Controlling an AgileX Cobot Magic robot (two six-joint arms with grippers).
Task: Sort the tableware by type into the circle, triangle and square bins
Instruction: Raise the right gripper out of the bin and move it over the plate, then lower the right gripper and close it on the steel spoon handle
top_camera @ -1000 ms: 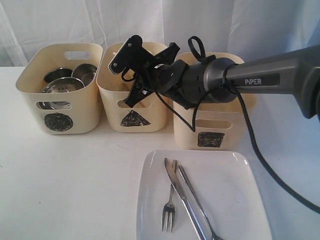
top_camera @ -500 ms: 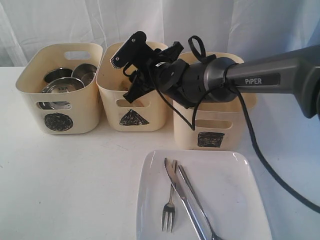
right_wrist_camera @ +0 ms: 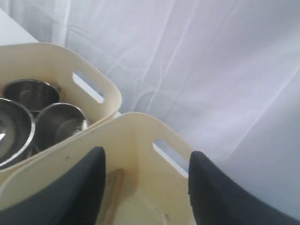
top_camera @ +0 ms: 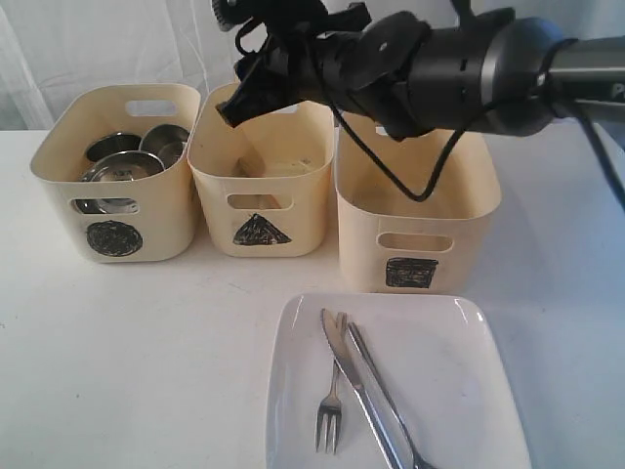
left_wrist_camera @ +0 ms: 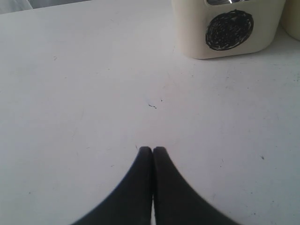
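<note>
My right gripper [top_camera: 227, 59] hangs open and empty high above the triangle bin [top_camera: 210, 195]. Seen from its wrist, the right gripper [right_wrist_camera: 147, 154] frames that bin's inside, where wooden chopsticks [right_wrist_camera: 111, 187] lie. Steel bowls and mugs [top_camera: 122, 166] fill the circle bin [top_camera: 166, 225] on the left. The square bin [top_camera: 361, 254] stands on the right. In front, the white plate [top_camera: 459, 371] carries a fork [top_camera: 330, 405], a knife [top_camera: 354, 381] and a spoon [top_camera: 386, 401]. My left gripper [left_wrist_camera: 152, 150] is shut on nothing, low over bare table near the circle bin [left_wrist_camera: 187, 28].
White curtain [top_camera: 98, 44] hangs behind the bins. The right arm's dark body [top_camera: 469, 68] and its cable [top_camera: 391, 166] reach over the square bin. White tabletop [top_camera: 137, 352] lies left of the plate.
The right gripper has lifted from the triangle bin's rim to the top of the view, and its jaws stand wider apart. The left gripper is as before.
</note>
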